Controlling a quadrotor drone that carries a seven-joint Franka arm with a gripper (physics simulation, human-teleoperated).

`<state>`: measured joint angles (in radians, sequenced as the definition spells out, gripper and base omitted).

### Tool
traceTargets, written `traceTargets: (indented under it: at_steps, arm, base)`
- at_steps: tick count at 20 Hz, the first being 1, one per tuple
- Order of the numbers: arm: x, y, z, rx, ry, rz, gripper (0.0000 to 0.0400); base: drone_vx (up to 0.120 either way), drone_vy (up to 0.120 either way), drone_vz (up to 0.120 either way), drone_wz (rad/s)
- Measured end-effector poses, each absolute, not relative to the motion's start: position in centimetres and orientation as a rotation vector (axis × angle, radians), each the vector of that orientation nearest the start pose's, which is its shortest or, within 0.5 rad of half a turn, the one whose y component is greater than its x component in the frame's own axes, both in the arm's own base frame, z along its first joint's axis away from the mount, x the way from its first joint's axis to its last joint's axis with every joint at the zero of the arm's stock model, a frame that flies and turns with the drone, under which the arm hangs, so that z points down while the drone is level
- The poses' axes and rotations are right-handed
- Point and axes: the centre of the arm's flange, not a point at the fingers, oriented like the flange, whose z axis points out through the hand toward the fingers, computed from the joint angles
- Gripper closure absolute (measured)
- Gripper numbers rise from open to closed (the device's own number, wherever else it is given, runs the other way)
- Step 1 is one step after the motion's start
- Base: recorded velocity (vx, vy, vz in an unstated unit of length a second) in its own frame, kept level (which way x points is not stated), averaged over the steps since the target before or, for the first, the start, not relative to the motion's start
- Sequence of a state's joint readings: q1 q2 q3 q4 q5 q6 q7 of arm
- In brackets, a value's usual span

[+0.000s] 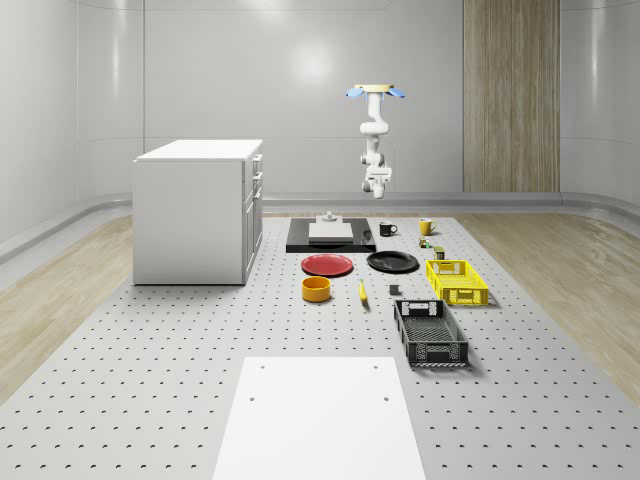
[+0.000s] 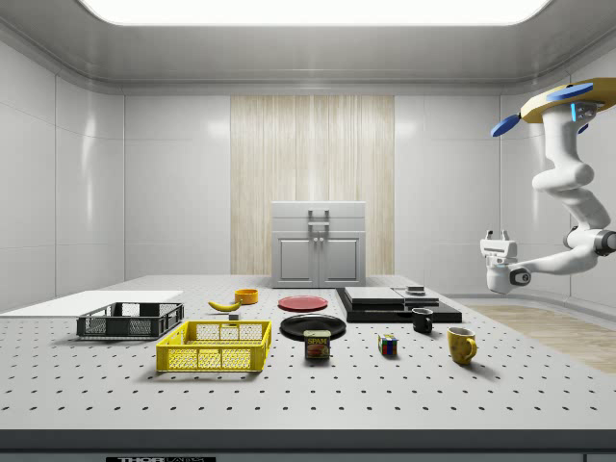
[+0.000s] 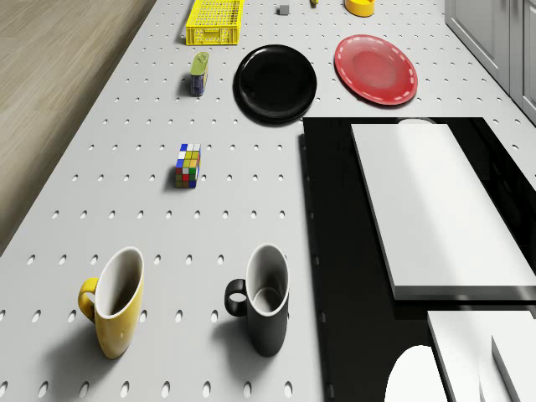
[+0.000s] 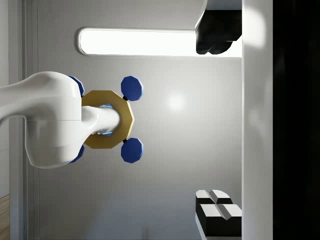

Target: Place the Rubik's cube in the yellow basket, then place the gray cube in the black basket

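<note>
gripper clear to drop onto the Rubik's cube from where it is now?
Probably yes, after a move. The Rubik's cube stands alone on bare table, nothing over it. The gripper hangs high beside the black slab, so it must shift over.

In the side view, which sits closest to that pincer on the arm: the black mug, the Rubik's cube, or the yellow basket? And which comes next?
Measured from the pincer, hanging in the air at the side view's right:
1. black mug, just below and left of it.
2. Rubik's cube, further left, nearer the camera.
3. yellow basket, far toward the left.
</note>
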<state>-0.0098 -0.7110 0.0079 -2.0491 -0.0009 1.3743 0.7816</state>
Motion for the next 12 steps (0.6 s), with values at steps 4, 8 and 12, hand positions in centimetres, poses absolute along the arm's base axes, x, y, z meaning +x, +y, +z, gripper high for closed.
traceTargets:
  at_steps: [4, 8, 12]
  arm:
    - [30.24, 0.12, 69.13, -2.898, 1.201, -0.064, 0.0]
    - [30.21, 0.24, 69.13, -2.907, 1.204, -0.076, 0.0]
    - [30.18, 0.47, 69.12, -2.925, 1.212, -0.095, 0.0]
  base:
    - [0.0, 0.0, 0.0, 0.0]
    - [0.0, 0.0, 0.0, 0.0]
    - [0.0, 0.0, 0.0, 0.0]
